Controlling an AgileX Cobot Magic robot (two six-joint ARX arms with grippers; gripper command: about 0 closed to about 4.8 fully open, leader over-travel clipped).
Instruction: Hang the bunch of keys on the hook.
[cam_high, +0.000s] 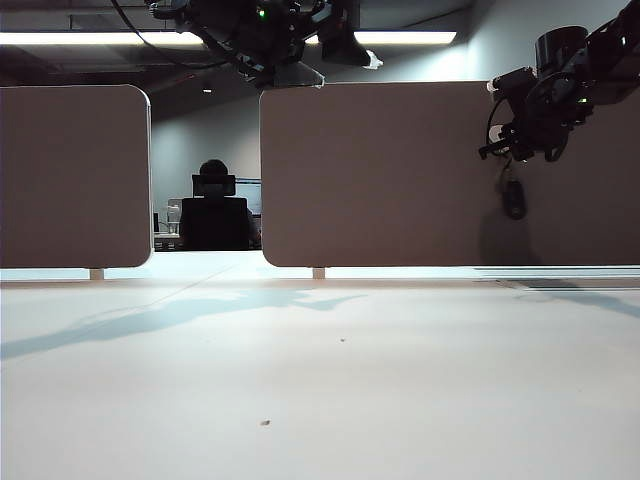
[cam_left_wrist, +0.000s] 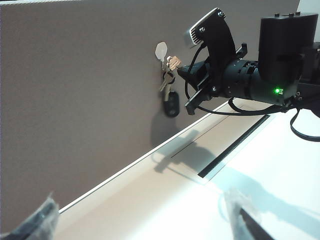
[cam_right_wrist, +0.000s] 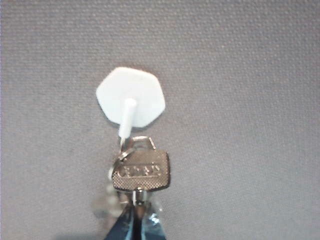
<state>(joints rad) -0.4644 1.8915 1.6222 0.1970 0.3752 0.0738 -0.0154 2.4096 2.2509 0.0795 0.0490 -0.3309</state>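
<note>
The hook (cam_right_wrist: 131, 97) is a pale hexagon with a thin peg, stuck on the grey partition panel. My right gripper (cam_right_wrist: 137, 212) is shut on a silver key (cam_right_wrist: 141, 171) of the bunch of keys, holding it just under the peg. The key ring (cam_right_wrist: 121, 152) sits at the peg's tip; I cannot tell whether it is looped over it. In the left wrist view the black fob (cam_left_wrist: 171, 105) hangs below the hook (cam_left_wrist: 161, 50) and the right gripper (cam_left_wrist: 181, 70). The fob (cam_high: 514, 200) dangles under the right gripper (cam_high: 508, 152) in the exterior view. My left gripper (cam_left_wrist: 142, 225) is open and empty, well back from the panel.
Two grey partition panels (cam_high: 380, 170) stand along the table's far edge, with a gap between them. A cable slot (cam_left_wrist: 235, 150) runs in the white tabletop (cam_high: 320, 380) below the hook. The left arm (cam_high: 270, 40) hangs high at the centre.
</note>
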